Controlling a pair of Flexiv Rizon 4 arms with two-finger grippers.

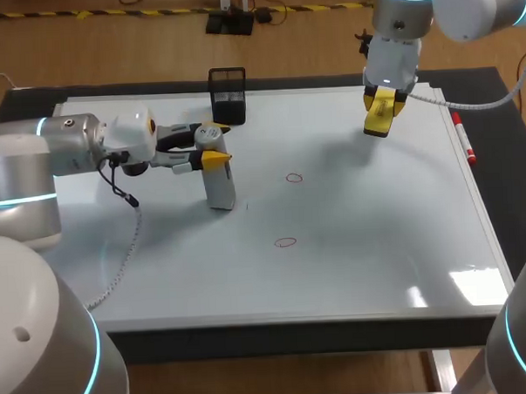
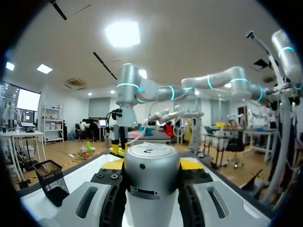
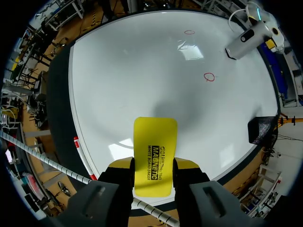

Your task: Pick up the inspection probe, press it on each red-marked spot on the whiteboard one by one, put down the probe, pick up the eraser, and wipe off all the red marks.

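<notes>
Right gripper (image 3: 154,166) has the yellow eraser (image 3: 155,153) pinched between both fingers, hanging over the whiteboard (image 3: 142,71). Ahead on the board there are two red marks, one nearer (image 3: 209,76) and one further out (image 3: 189,32). Beyond the nearer one is the grey probe (image 3: 246,39). There's a black mesh basket (image 3: 262,130) off to one side of the board and a red-capped marker (image 3: 78,146) along the opposite edge.
</notes>
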